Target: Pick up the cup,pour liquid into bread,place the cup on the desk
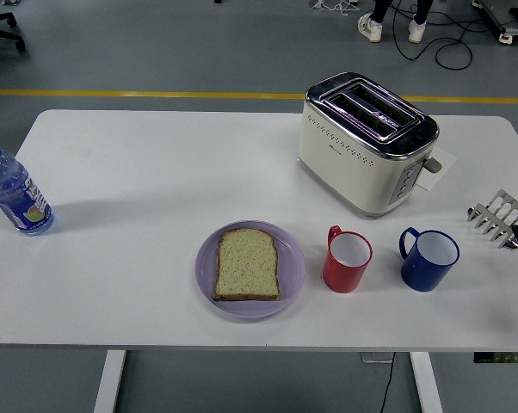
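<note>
A slice of bread point(248, 263) lies flat on a lilac plate point(292, 258) near the table's front edge. Just right of the plate stands a red cup point(346, 261), white inside, handle toward the back left. A blue cup point(429, 258) stands further right, also upright. My right hand point(502, 219) reaches in at the right edge, low over the table, right of the blue cup and apart from it. Its black fingers point(491, 215) are spread and hold nothing. No left arm shows.
A cream and chrome toaster point(366, 142) stands behind the cups with a white card point(437, 168) at its right side. A water bottle point(16, 194) stands at the table's left edge. A person's feet point(390, 27) show on the floor far behind.
</note>
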